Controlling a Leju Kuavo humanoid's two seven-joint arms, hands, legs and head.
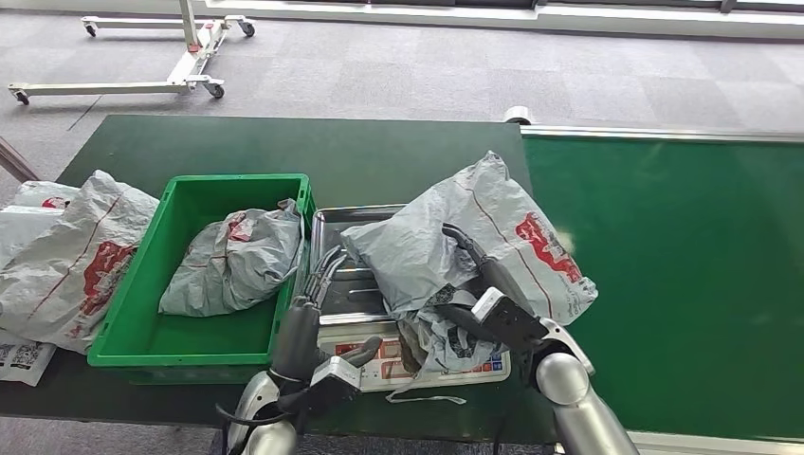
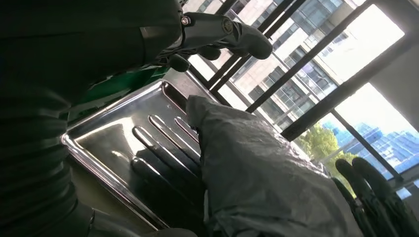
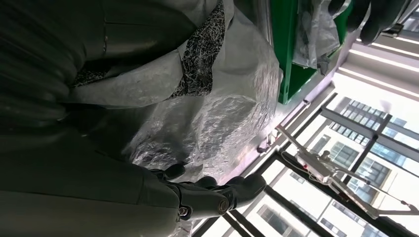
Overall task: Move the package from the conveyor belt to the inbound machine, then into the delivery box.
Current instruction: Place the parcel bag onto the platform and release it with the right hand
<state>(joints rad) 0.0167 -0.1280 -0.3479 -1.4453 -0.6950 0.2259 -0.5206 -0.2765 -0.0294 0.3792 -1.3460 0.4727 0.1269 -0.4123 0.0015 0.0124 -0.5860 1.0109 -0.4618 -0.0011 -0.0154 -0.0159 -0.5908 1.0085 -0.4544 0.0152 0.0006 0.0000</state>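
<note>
grey plastic mailer package (image 1: 474,242) on steel scale tray (image 1: 332,223) | right hand (image 1: 479,284) fingers clasp it | left hand (image 1: 318,284) fingers spread, beside | green crate (image 1: 190,190) lies left

package (image 1: 479,242): grey plastic film, crinkled, faint sheen, red print
tray (image 2: 123,133): polished metal, ribbed, mirror-glossy
crate (image 1: 142,318): green hard plastic, smooth, slight gloss
belt (image 1: 683,275): green, matt, even
surface (image 1: 379,156): dark green, matt
right robot hand (image 1: 474,284): dark, semi-gloss fingers
floor (image 1: 427,66): grey carpet, rough weave
</note>
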